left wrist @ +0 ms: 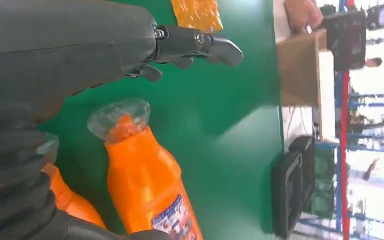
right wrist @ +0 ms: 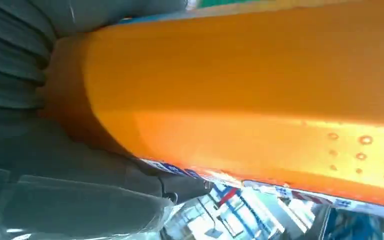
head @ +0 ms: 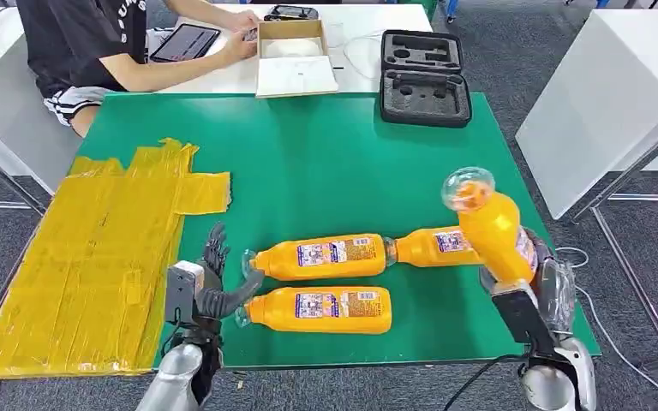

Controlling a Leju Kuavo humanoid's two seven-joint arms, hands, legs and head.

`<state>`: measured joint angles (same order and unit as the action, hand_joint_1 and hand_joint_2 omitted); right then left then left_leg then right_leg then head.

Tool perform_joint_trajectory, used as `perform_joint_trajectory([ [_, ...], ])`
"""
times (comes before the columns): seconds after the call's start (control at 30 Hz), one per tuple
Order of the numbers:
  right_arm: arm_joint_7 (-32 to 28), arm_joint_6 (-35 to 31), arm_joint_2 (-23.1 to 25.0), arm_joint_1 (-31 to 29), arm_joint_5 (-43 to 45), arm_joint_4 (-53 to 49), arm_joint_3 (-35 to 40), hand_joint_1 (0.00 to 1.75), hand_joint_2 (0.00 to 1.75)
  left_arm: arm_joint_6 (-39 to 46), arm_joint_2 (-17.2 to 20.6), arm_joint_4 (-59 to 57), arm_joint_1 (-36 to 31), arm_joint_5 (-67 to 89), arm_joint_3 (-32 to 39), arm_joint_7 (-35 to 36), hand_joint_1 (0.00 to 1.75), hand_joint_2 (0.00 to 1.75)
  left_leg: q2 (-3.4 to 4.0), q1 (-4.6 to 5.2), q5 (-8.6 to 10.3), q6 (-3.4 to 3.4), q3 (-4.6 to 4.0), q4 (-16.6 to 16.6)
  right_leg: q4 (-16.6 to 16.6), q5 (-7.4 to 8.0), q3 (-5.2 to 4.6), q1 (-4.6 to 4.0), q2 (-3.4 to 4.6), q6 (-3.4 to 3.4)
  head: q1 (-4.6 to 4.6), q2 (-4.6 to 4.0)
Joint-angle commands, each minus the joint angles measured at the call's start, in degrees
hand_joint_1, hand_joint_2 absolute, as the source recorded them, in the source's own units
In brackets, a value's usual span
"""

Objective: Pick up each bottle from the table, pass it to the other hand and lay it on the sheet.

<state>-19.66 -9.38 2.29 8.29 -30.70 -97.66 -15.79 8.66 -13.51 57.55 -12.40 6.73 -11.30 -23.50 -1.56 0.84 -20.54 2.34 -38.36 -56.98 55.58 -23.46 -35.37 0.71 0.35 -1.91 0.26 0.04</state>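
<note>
Green table [head: 326, 163] is carrying a yellow sheet [head: 86, 257] at its left edge. Head view: the right hand [head: 531, 295] is grasping a raised bottle [head: 493, 227]; three more bottles are lying toward the sheet. Left wrist view: the left hand [left wrist: 80, 45] is hovering, fingers [left wrist: 200, 45] released, beside a lying bottle [left wrist: 145, 185]. Right wrist view: the held bottle's body is filling the palm. A clean pass probably requires bringing the bottle's neck toward the waiting hand.

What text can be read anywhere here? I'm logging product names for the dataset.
None reads clearly.
Labels on the two bottles lying nearest the left hand: blue and white print, too small.
Label on the third lying bottle: blurred.
Label on the bottle held in the right hand: blurred.
White print on the person's black shirt: cut off, illegible.
</note>
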Motion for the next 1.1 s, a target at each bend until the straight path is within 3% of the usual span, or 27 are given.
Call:
perform_joint_trajectory([
  [0.03,-2.44,-3.62,5.81,-5.3,4.03,12.11,14.62,1.75,1.75,-3.16,1.44,3.4,-5.95,1.7,-8.49,2.56,0.0,1.75,0.42,-0.15,-0.12,-0.19,0.17,-0.05,-0.05,0.03,0.14,-0.17,0.28,0.1,0.0,0.0],
  [0.13,-2.47,-1.46,4.72,-8.37,7.9,15.49,17.84,1.75,1.75,-4.29,2.32,4.65,-8.23,2.06,-11.61,1.82,0.0,1.75,0.41,-0.11,-0.19,-0.27,0.42,-0.04,-0.01,-0.09,0.36,-0.15,0.16,0.16,0.0,0.0],
  [0.3,-4.33,-0.9,5.45,-15.88,11.63,24.75,25.02,1.75,1.75,-6.0,3.07,9.59,-15.09,2.25,-16.01,6.32,0.0,1.75,0.44,-0.17,-0.01,-0.17,0.1,-0.12,0.05,0.05,0.06,-0.17,0.28,0.1,0.02,0.0],
  [0.53,-5.28,-1.86,4.68,-19.78,14.48,28.64,28.61,1.75,1.75,-7.1,3.44,11.21,-19.82,1.24,-19.34,7.46,0.0,1.75,0.25,-0.13,-0.02,-0.18,0.27,-0.11,0.06,-0.06,0.3,-0.15,0.08,0.13,0.0,0.0],
  [1.1,-6.09,-2.36,4.53,-24.43,16.87,34.02,33.21,1.75,1.75,-6.84,4.54,10.99,-18.66,-2.27,-23.82,6.96,0.0,1.75,0.3,-0.08,0.03,-0.13,0.25,-0.02,0.0,0.0,0.26,-0.1,0.16,0.09,0.02,0.0],
])
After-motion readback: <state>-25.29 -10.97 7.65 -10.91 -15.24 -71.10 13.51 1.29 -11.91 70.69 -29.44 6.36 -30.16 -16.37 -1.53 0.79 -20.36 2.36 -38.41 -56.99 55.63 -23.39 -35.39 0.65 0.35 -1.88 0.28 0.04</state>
